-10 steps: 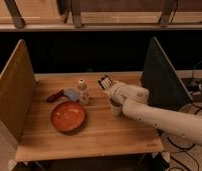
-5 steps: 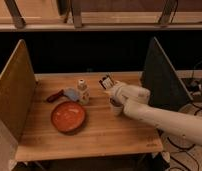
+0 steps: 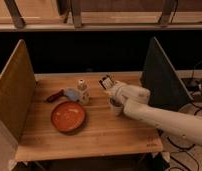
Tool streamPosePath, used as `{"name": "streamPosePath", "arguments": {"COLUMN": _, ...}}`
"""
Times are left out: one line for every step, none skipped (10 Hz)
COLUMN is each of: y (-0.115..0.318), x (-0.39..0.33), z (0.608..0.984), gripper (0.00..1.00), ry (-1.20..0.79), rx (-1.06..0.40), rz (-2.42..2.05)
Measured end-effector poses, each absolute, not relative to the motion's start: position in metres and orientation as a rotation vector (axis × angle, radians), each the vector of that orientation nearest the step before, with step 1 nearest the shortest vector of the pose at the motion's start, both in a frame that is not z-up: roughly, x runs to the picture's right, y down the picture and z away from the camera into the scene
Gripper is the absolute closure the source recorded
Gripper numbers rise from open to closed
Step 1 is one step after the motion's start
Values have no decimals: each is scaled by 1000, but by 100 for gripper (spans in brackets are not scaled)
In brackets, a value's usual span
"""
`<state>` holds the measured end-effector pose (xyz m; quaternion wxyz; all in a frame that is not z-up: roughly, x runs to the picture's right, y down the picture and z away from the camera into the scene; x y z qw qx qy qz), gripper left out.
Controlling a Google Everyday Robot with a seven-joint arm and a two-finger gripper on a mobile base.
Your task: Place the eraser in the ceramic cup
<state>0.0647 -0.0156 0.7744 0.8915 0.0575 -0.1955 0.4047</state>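
Camera view looks down at a wooden table (image 3: pixel 94 135) bounded by an upright wooden panel (image 3: pixel 14 95) on one side and a dark grey panel (image 3: pixel 161 75) on the other. A white robot arm (image 3: pixel 159 116) reaches in from the lower right corner of the picture and stretches toward the middle of the tabletop. At its far end the gripper (image 3: pixel 109 86) is raised a little above the table, and its claw is opening at the eraser (image 3: pixel 106 81), a small flat bar that shows whitish with a dark end and sits tilted up and away from the wrist. The eraser is off the table surface, in the air.

Just below the gripper and partly hidden by the arm stands the ceramic cup (image 3: pixel 115 107), small, white and upright on the wood; only its near side and part of its rim show. The eraser is above and slightly to the picture's left of the cup, not inside it.

Further left, an orange plate (image 3: pixel 68 116) lies flat on the table, well apart from the cup. Behind the plate stands a small pale bottle (image 3: pixel 82 92) with a narrow neck, and touching or just beside it lies a blue-headed tool (image 3: pixel 70 93) with a red handle (image 3: pixel 55 96) pointing toward the wooden panel.
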Motion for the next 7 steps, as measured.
{"name": "streamPosePath", "arguments": {"y": -15, "x": 65, "z": 775, "gripper": 35, "ry": -406, "rx": 119, "rz": 840}}
{"name": "streamPosePath", "arguments": {"y": -15, "x": 65, "z": 775, "gripper": 26, "ry": -406, "rx": 119, "rz": 840}}
{"name": "streamPosePath", "arguments": {"y": -15, "x": 65, "z": 775, "gripper": 21, "ry": -406, "rx": 119, "rz": 840}}
{"name": "streamPosePath", "arguments": {"y": -15, "x": 65, "z": 775, "gripper": 20, "ry": -405, "rx": 119, "rz": 840}}
{"name": "streamPosePath", "arguments": {"y": -15, "x": 65, "z": 774, "gripper": 20, "ry": -406, "rx": 119, "rz": 840}}
{"name": "streamPosePath", "arguments": {"y": -15, "x": 65, "z": 775, "gripper": 20, "ry": -406, "rx": 119, "rz": 840}}
{"name": "streamPosePath", "arguments": {"y": -15, "x": 65, "z": 774, "gripper": 20, "ry": -406, "rx": 119, "rz": 840}}
